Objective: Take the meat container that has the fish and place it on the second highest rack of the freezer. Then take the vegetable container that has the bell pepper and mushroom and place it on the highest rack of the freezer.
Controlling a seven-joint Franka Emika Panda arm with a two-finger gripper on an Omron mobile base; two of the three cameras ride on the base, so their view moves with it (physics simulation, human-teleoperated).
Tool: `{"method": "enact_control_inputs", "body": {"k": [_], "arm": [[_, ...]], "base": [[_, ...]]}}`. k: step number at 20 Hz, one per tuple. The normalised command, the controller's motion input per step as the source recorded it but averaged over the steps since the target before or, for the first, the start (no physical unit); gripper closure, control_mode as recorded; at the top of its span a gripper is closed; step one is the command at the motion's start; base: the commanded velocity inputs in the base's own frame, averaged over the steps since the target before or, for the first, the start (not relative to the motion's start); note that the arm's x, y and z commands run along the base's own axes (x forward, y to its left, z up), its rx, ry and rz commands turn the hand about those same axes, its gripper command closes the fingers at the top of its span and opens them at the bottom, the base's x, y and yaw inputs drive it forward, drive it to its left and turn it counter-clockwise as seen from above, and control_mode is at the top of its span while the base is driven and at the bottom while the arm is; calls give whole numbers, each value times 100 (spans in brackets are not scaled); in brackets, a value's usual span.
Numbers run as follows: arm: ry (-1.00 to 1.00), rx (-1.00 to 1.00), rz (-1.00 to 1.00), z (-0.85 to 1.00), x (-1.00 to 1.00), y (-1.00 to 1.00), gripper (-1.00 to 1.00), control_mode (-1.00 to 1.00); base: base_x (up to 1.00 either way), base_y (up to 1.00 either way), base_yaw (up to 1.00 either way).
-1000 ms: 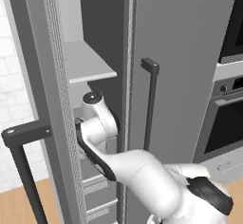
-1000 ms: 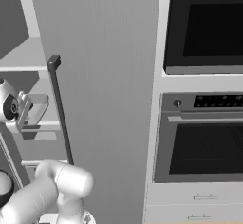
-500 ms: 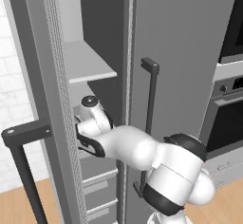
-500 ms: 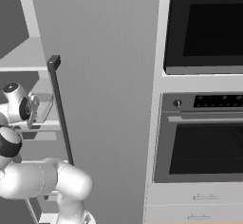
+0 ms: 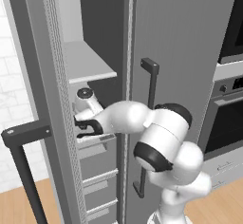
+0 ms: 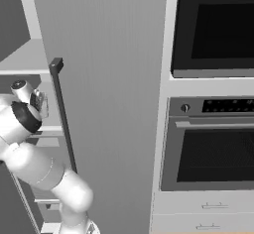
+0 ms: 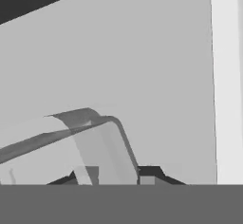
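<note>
The white arm reaches into the tall grey freezer [image 5: 190,52], whose ribbed door stands open at nine o'clock. The dark two-finger gripper [image 7: 117,174] is at a pale shelf, its tips slightly apart astride the rim of a clear, thin-walled plastic container [image 7: 97,144]. Whether they pinch it, I cannot tell. At three o'clock stands a black-fronted oven [image 6: 213,148].

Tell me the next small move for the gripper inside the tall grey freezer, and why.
Probably close the jaws on the container's rim inside the tall grey freezer. The clear, round-cornered plastic container appears tilted above a pale-grey shelf inside, its rim between the dark fingertips.
</note>
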Motion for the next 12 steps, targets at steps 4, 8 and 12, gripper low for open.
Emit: {"method": "enact_control_inputs", "body": {"k": [4,8,12], "arm": [[-15,0,-1,-7,-21,0,-100,-100],[-22,1,-3,2,-27,-1,-100,-100],[-12,8,-5,34,-29,-13,-100,-100]], "base": [[0,0,0],[0,0,0],[0,0,0]]}}
